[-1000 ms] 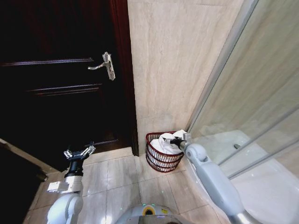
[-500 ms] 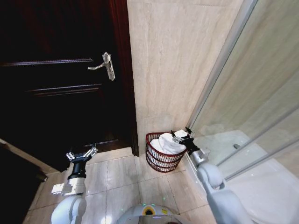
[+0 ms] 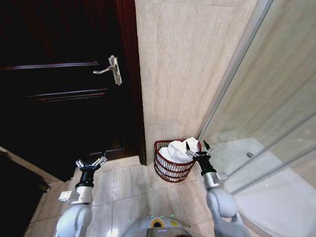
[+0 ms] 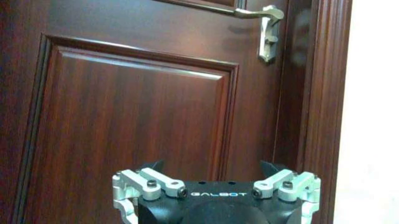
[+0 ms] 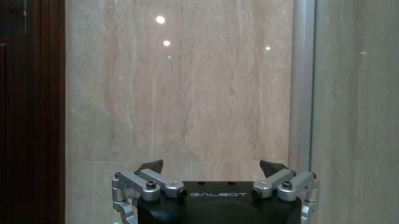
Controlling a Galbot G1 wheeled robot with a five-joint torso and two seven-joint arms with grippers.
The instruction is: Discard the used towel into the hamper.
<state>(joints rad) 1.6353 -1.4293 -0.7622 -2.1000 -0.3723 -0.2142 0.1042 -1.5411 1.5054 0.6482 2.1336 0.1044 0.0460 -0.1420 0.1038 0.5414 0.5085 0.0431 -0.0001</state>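
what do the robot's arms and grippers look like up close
Both arms are smooth white-grey shells ending in a black wrist section. Each gripper, left and right, has a black body printed GALBOT in white, silver metal finger linkages with dark bolts, and black pointed fingertips. A small grey box sits beside each wrist.

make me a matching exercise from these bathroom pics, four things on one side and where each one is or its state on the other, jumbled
Things:
1. towel
2. hamper
3. left pincer
4. right pincer

Places or states:
A. open, empty, beside the hamper's rim near the shower glass
B. on the floor tiles against the beige wall
C. heaped inside the basket
D. open, facing the dark wooden door

Pairs: 1-C, 2-B, 3-D, 4-A
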